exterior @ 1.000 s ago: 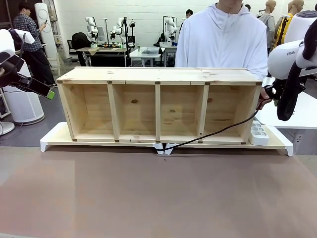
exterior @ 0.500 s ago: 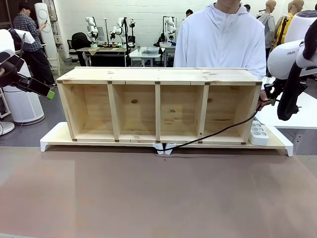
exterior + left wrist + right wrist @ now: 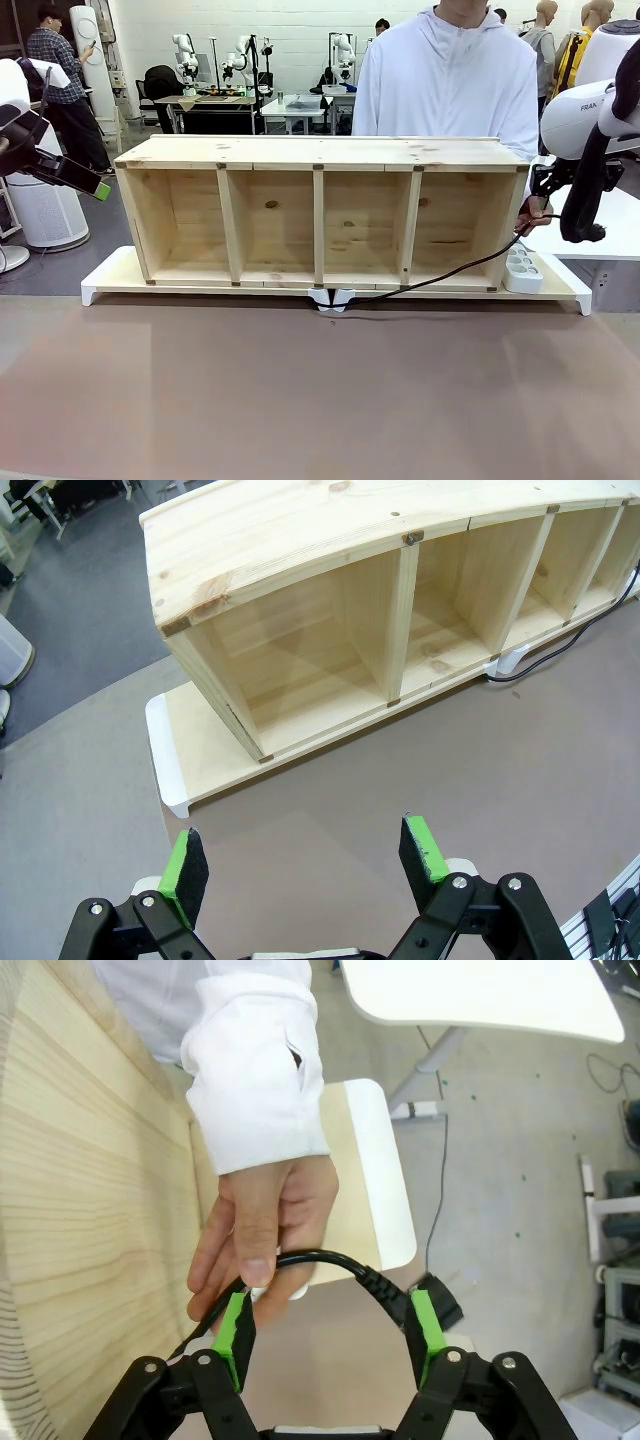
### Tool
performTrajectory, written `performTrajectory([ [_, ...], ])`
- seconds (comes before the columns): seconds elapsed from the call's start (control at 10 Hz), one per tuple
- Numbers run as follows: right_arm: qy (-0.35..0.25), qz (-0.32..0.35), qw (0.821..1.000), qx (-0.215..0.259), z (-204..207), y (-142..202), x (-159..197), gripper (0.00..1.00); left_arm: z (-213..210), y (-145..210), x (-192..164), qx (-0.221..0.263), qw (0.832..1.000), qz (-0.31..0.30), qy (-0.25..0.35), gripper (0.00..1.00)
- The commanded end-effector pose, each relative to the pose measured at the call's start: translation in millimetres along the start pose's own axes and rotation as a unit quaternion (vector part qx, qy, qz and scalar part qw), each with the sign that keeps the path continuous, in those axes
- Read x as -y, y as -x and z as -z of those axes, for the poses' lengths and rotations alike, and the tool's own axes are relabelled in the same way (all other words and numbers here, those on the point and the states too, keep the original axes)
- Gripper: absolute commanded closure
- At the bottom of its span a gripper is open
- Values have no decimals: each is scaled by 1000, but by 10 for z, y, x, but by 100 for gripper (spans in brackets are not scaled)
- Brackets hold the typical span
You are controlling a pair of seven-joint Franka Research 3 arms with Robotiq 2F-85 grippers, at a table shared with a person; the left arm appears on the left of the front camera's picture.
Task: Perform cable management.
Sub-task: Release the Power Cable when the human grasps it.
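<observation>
Jaws of the right gripper [image 3: 327, 1335] are standing apart around the cable [image 3: 330, 1260], whose thin black arch is spanning between the green pads; in the front view its slack toward the white clip [image 3: 332, 298] is lying lower than a second ago. The person's hand [image 3: 262, 1230] is pinching the cable beside the pale-grained wooden shelf [image 3: 320, 210]. The ribbed plug [image 3: 432, 1304] is sitting just beyond one finger. The left gripper [image 3: 305, 855] is hanging open above the matte brown table [image 3: 320, 390].
</observation>
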State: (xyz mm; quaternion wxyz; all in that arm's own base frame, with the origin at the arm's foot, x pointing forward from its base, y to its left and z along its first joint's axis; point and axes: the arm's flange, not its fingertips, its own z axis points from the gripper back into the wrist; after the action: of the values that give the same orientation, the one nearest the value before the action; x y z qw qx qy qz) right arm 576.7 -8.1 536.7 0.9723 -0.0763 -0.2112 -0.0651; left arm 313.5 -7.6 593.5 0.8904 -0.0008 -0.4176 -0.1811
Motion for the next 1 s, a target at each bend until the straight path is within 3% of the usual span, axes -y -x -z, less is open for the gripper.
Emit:
performTrajectory([
  [0.0, 1, -1, 1000, -2, 1, 5, -5, 23, 17, -11, -6, 4, 1000, -4, -2, 0],
  [0.9, 1, -1, 1000, -2, 1, 5, -5, 23, 17, -11, -6, 4, 1000, -4, -2, 0],
])
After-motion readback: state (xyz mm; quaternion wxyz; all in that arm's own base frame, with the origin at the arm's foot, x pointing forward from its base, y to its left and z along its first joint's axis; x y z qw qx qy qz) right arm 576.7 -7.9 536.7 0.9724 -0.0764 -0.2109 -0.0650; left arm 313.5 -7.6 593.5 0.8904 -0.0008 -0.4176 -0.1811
